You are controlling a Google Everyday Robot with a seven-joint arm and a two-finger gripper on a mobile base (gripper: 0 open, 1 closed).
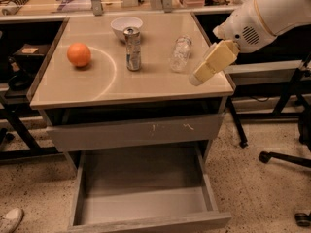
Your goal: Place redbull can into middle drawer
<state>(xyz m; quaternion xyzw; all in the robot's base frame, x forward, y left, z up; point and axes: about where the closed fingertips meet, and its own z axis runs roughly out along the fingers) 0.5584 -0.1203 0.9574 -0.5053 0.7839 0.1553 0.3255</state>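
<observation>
The redbull can (132, 49) stands upright on the tabletop, just in front of a white bowl. The middle drawer (141, 176) is pulled out below the table; its grey floor is bare. My gripper (196, 78) hangs over the table's right front part, just right of the plastic bottle and well right of the can. It holds nothing that I can see.
An orange (78, 55) lies at the table's left. A white bowl (126, 25) sits behind the can. A clear plastic bottle (181, 52) stands right of the can. The closed upper drawer front (136, 130) has white scratches. A chair base (286, 159) stands on the floor at right.
</observation>
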